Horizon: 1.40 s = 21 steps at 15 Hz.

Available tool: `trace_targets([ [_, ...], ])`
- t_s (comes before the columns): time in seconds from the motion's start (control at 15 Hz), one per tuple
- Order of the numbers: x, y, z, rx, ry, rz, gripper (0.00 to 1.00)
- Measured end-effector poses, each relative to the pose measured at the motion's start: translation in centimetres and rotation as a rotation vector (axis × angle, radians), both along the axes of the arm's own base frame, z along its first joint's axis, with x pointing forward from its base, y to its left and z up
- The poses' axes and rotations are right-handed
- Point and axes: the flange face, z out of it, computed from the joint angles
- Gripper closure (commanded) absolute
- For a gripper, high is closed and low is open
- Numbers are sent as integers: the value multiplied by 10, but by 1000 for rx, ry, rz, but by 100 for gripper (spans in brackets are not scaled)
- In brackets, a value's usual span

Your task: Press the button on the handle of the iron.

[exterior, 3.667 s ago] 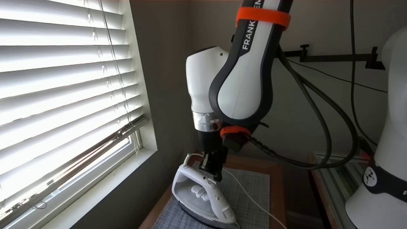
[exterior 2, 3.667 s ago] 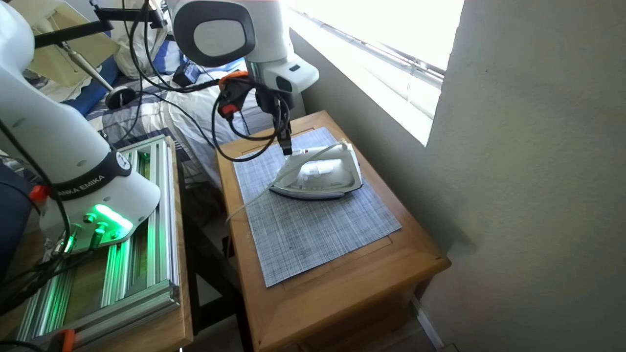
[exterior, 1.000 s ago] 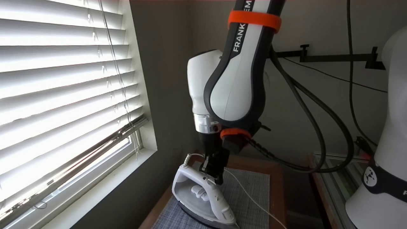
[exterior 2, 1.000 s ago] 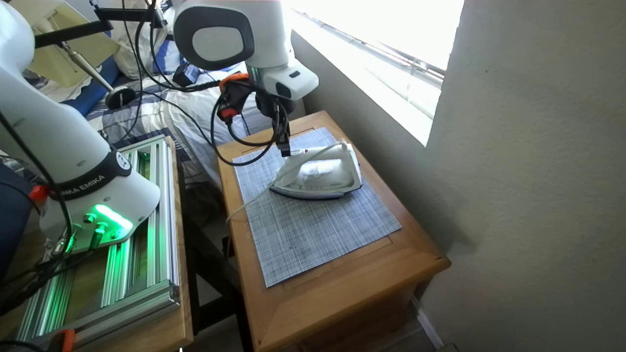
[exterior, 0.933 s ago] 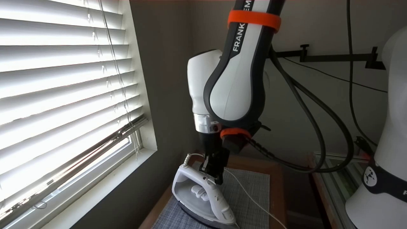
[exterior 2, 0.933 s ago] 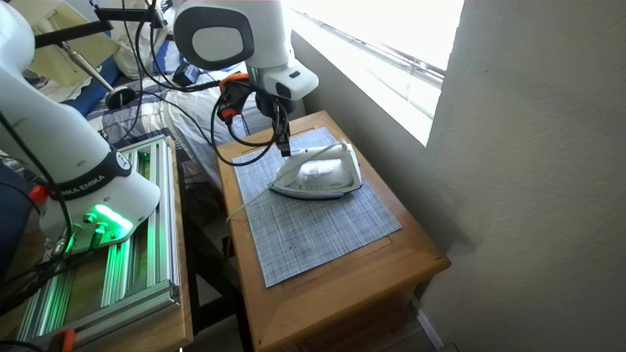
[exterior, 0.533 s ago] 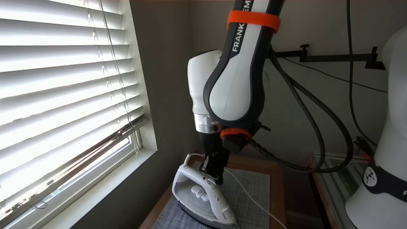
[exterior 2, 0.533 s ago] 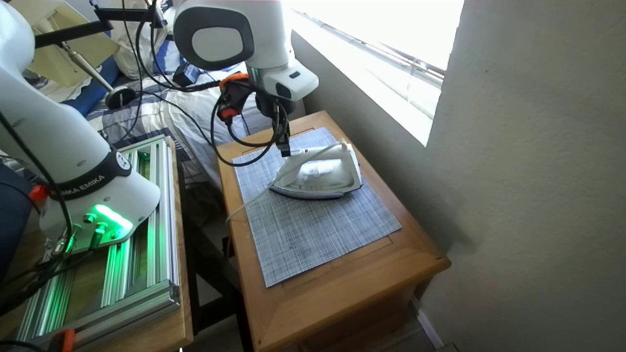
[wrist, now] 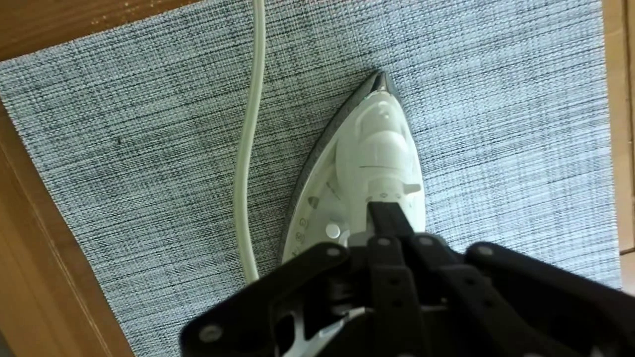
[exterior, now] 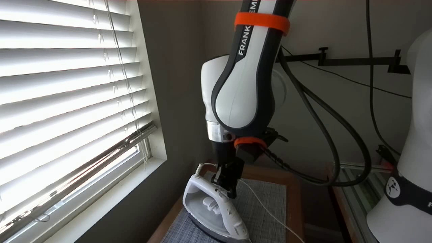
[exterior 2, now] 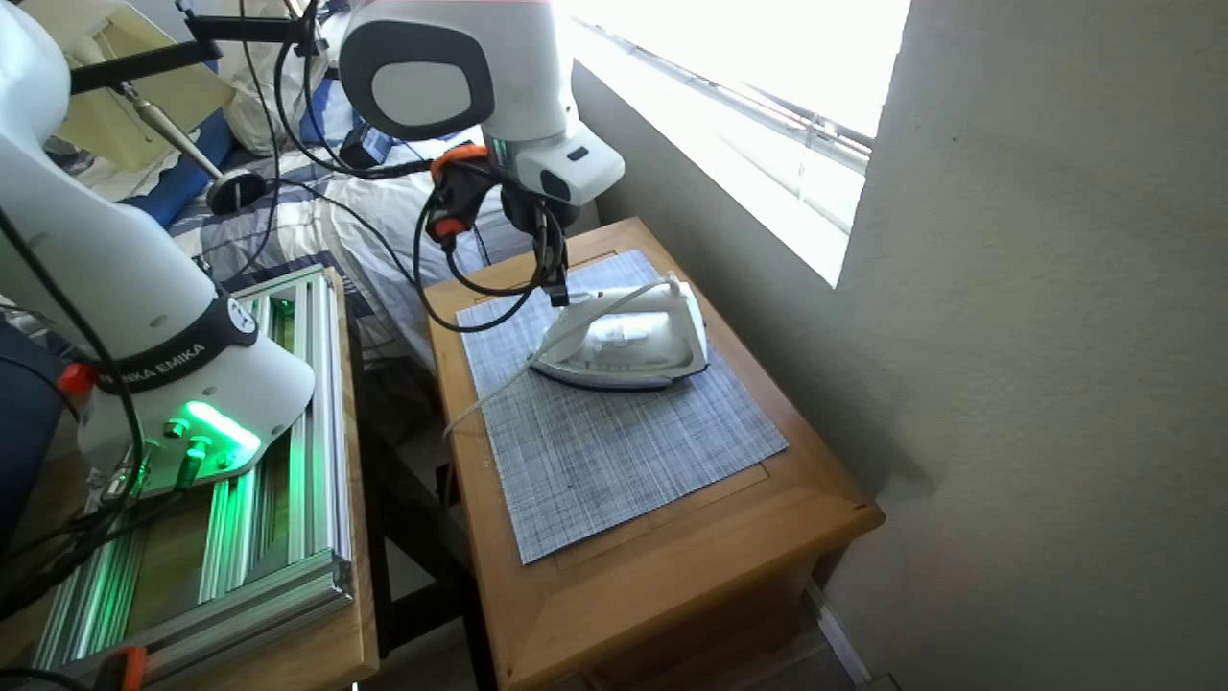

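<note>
The iron [exterior 2: 633, 336] rests flat, sole down, on a grey woven mat [exterior 2: 624, 451], which lies on a wooden table [exterior 2: 595, 619]. The gripper [wrist: 391, 213] points down at the iron from above, and it is narrow: its two fingers sit side by side, pressed up against each other.

In the wrist view the fingertips lie over the iron's handle [exterior: 233, 214] and cover part of its top. The iron's nose [wrist: 381, 84] reaches out ahead of them toward the upper edge, and a small lever [wrist: 412, 188] sticks out from the iron between the nose and the fingertips.

In an exterior view the fingertips come down at the edge of the handle, on the side farther from the window blind [exterior: 67, 84]. In both exterior views they are right at the handle, but whether they touch it or stop just short cannot be told. The button cannot be picked out with certainty, so its contact with the fingertips cannot be told either.

The cord [wrist: 245, 153] leaves the iron at the heel and runs past its side over the mat to the table's edge, apart from the fingertips. Beyond the table is a bed [exterior 2: 393, 202].
</note>
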Motion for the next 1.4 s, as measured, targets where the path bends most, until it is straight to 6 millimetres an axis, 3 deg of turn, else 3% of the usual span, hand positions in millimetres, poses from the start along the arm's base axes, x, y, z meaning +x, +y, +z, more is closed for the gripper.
trace_targets([
  [1.4,1,1,-4,2,-18,4,100],
])
